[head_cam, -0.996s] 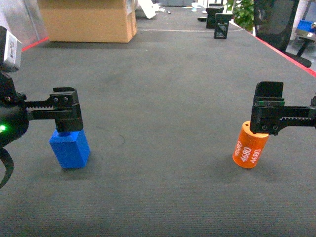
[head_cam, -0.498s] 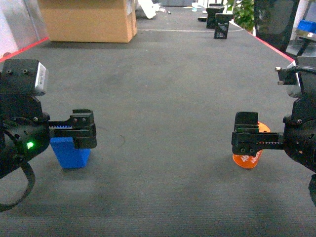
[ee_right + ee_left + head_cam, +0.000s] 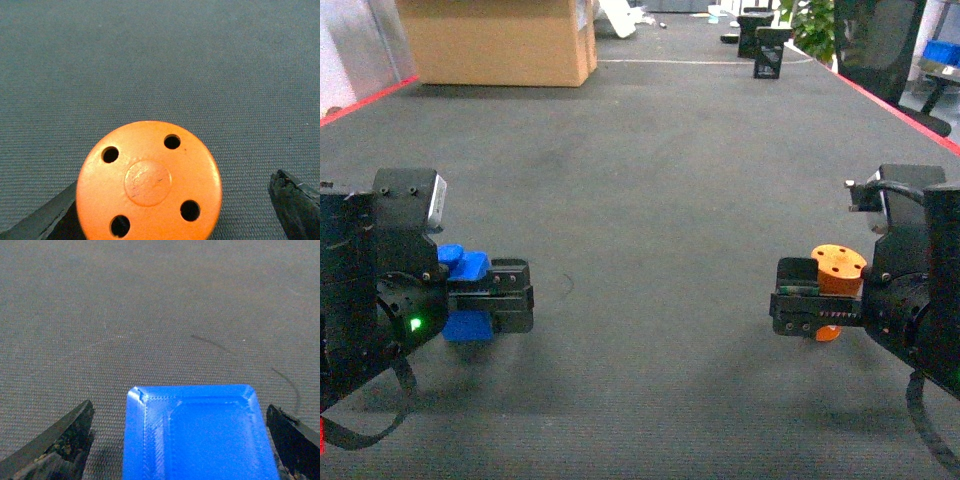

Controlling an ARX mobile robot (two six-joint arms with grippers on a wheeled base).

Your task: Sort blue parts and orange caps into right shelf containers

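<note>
Orange cap (image 3: 148,179) sits upright on the dark mat, between the spread fingers of the right gripper (image 3: 807,309); wrist view shows a clear gap on the right side only, so open, not yet gripping. Blue part (image 3: 197,432) likewise on the mat w/ the left gripper (image 3: 508,309) straddling it, fingers apart from its sides, open too.

Progress, judging from how things lie: early. Neither piece is lifted, nothing sorted, and no shelf containers are visible in these views, so closing, lifting, carrying and dropping all remain.

Pose: both arms low, wrists near mat level, grippers pointing inward toward the middle of the head view, each lined up around its piece, approx. mirror images.

Farther back: bare mat (image 3: 650,180), then a cardboard box (image 3: 495,40) at the far left, small black stands (image 3: 769,50) and a green plant (image 3: 812,25) far right.
</note>
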